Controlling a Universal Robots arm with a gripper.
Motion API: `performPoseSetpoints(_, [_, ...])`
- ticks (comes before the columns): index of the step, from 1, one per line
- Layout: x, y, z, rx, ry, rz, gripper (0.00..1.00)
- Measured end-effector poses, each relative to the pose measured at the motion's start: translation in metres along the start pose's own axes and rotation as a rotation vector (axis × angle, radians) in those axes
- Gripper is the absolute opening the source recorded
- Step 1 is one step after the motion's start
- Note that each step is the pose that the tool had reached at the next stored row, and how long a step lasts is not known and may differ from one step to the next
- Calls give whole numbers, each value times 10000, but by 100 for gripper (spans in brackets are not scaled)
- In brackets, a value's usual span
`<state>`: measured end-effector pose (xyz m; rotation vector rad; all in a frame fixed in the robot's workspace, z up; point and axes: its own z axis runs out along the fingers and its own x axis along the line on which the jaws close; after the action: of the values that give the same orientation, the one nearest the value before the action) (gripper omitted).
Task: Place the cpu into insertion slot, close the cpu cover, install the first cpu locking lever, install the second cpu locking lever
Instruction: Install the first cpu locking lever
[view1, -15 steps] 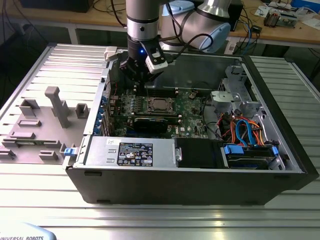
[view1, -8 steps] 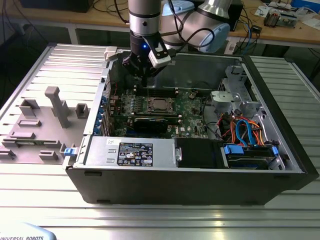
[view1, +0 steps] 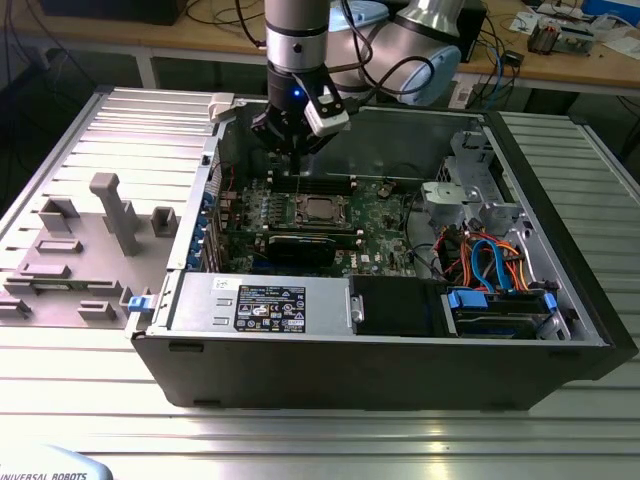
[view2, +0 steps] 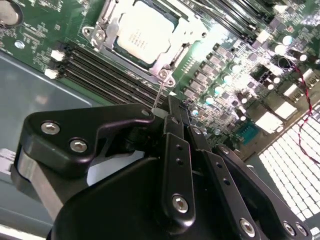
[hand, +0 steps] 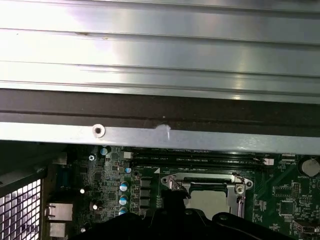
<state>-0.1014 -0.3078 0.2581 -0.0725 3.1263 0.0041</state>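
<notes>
Across the ribbed metal counter (view1: 330, 445) an open computer case (view1: 300, 375) lies on its side, with the green motherboard (view1: 385, 215) exposed inside it. Behind, at the far edge of the exterior view, a wooden bench (view1: 590, 65) carries cables and small equipment. On the exterior view's left of the case sits a grey fixture tray (view1: 80, 250) with upright blocks. The cpu (view1: 321, 209) rests in the insertion slot (view1: 299, 214) near the middle of the board, its silver top showing through the window of the cpu cover (view2: 156, 62), which lies flat over it in the second wrist view. Long black memory slots (view2: 107, 75) run just beside the socket. The claw (view1: 284, 150) hangs over the far side of the board, near the case's far wall, just beyond the socket; in the second wrist view a thin wire lever (view2: 159, 95) reaches from the socket corner to the black fingers (view2: 172, 120), which sit drawn together around its end. A power supply (view1: 255, 303) and drive bays (view1: 500, 310) fill the near side of the case, leaving open room above the board.
</notes>
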Motion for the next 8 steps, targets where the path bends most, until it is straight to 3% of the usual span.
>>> performPoseSetpoints(3, [-96,-2,10,-1,0,1,11])
performPoseSetpoints(6, [-116,-4,20,-24,-1,-1,11])
performPoseSetpoints(7, [-116,-6,21,-110,-5,1,11])
performPoseSetpoints(8, [-116,-13,22,-286,-14,4,11])
